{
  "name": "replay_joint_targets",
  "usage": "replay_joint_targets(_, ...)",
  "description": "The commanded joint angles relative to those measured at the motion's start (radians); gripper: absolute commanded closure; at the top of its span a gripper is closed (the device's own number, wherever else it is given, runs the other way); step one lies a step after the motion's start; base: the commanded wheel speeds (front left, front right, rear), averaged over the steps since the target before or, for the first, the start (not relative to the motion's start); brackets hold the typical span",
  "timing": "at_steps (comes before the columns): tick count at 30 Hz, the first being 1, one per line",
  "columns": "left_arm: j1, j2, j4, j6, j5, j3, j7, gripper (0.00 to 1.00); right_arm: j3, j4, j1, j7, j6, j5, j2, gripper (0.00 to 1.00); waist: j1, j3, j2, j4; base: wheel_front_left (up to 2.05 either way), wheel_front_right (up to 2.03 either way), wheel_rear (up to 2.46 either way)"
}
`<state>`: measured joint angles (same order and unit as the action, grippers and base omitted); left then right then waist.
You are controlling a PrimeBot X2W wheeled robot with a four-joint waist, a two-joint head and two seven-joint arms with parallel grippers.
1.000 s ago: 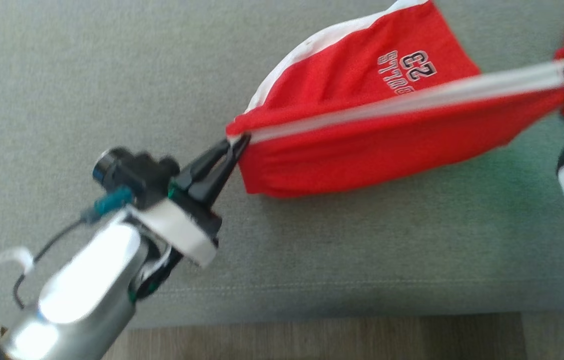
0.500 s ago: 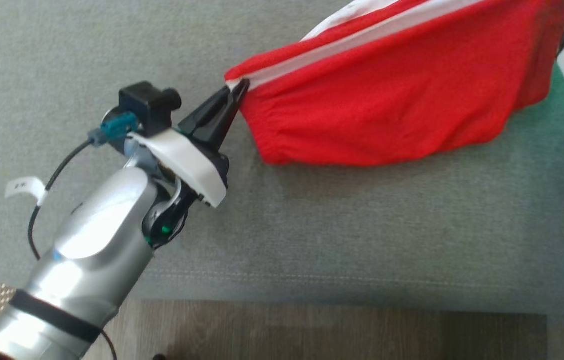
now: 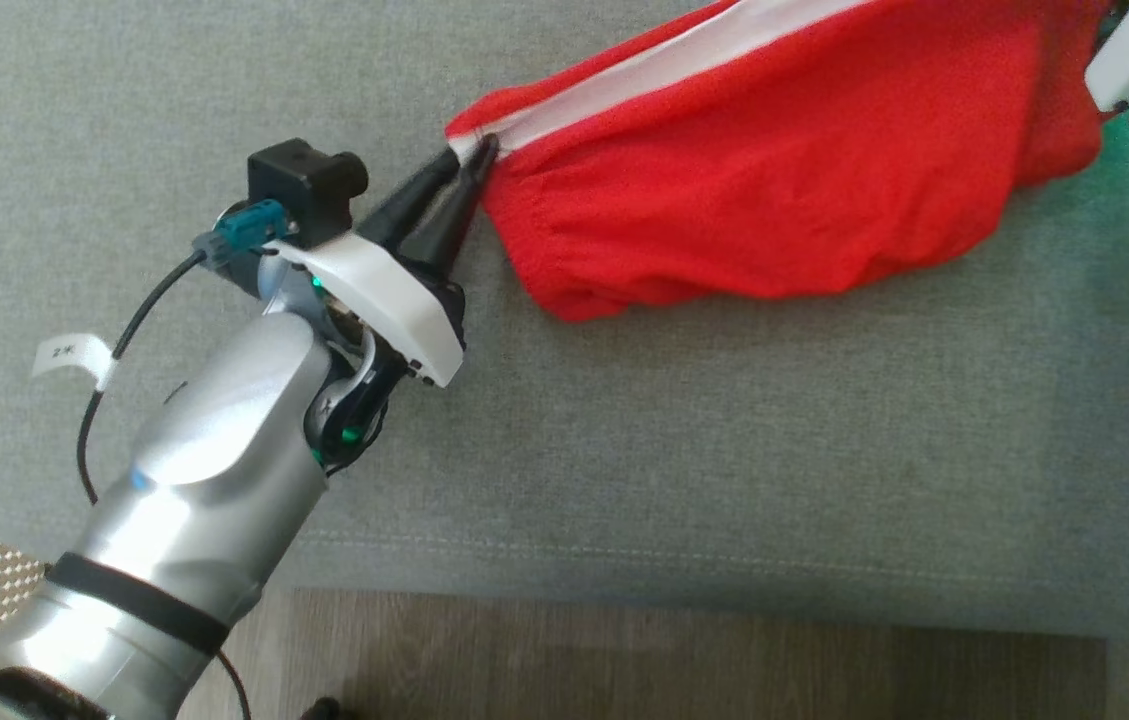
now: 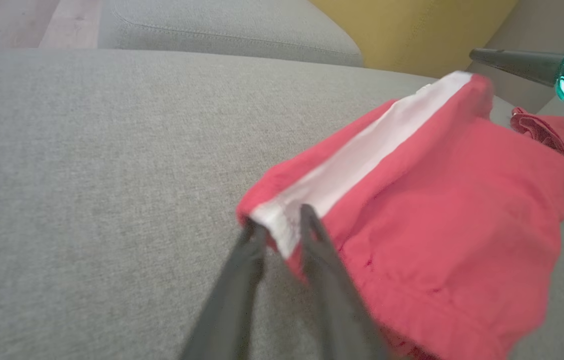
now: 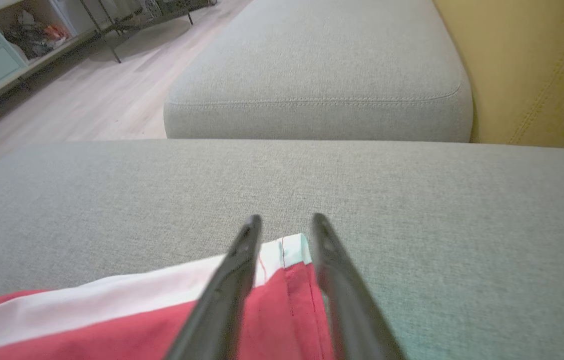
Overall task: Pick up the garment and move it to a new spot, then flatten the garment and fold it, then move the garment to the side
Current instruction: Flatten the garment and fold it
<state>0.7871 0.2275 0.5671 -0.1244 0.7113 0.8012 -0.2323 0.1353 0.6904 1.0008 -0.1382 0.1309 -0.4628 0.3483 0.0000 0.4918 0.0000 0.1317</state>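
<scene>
Garment (image 3: 774,200) lies on the grey cushion (image 3: 624,450), second cushion (image 5: 321,75) beyond, both jaws parted around its corners.

Grey fabric cushion (image 3: 724,480), red white-striped garment (image 3: 774,180) slumped on it, wooden floor (image 3: 724,670) past its seamed edge

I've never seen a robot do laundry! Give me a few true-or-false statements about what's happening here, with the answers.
1. The garment is red with a white stripe. True.
2. It lies on a wooden table. False: it lies on a grey cushion.
3. The left fingers sit at the end of the white stripe. True.
4. The right fingers are pressed tightly together. False: they stand apart, with the garment's corner between them.
5. The garment is folded into a neat square. False: it lies loose and wrinkled, doubled over.
</scene>
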Motion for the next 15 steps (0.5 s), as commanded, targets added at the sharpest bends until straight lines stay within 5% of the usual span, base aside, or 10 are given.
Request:
replay_joint_targets(1, 0.036, 0.024, -0.017, -0.001, -0.004, -0.032, -0.012, 0.00, 0.006, -0.025, 0.021, 0.017, 0.000, -0.012, 0.004, 0.00, 0.0000, -0.010, 0.0000, -0.004, 0.00, 0.00, 0.00)
replay_joint_targets(6, -0.028, 0.023, -0.057, 0.062, -0.027, -0.075, -0.027, 0.00, 0.024, -0.035, -0.057, 0.069, 0.000, -0.079, 0.009, 0.00, 0.0000, -0.062, 0.0000, -0.021, 0.00, 0.00, 0.00)
replay_joint_targets(15, -0.352, 0.011, -0.389, 0.306, -0.206, -0.275, -0.029, 0.00, 0.033, -0.073, -0.276, 0.084, 0.000, -0.165, 0.026, 0.00, 0.0000, -0.165, 0.0000, -0.019, 0.00, 0.00, 0.00)
